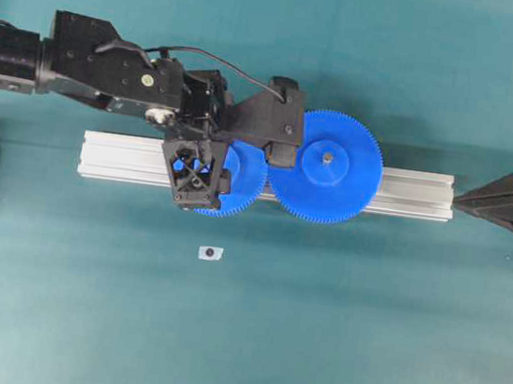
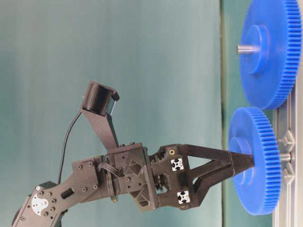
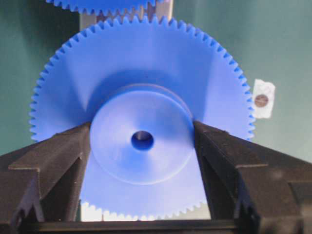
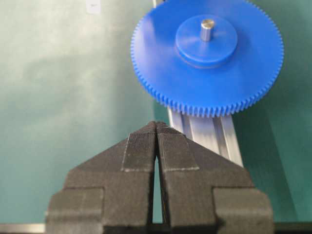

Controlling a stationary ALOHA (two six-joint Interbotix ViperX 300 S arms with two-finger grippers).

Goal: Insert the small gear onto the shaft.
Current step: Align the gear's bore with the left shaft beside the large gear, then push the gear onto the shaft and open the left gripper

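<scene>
Item: small gear [image 3: 146, 126], blue, finely toothed, clamped by its raised hub between your left gripper [image 3: 142, 146] fingers [image 3: 63, 156], which stand wide apart on either side of it. Location: over the aluminium rail [image 1: 406, 194], its teeth just beside those of the large gear [image 1: 327, 166]. Shaft [image 2: 284, 156]: grey pin on the rail, its tip showing just behind the gear in the table-level view; how far it has entered the centre hole cannot be told. Right gripper [image 4: 156, 141]: fingers together, empty, parked well apart at the rail's end. Step in hand, by appearance: seating. Next you likely need a straight push along the pin, teeth meshing, before letting go.
</scene>
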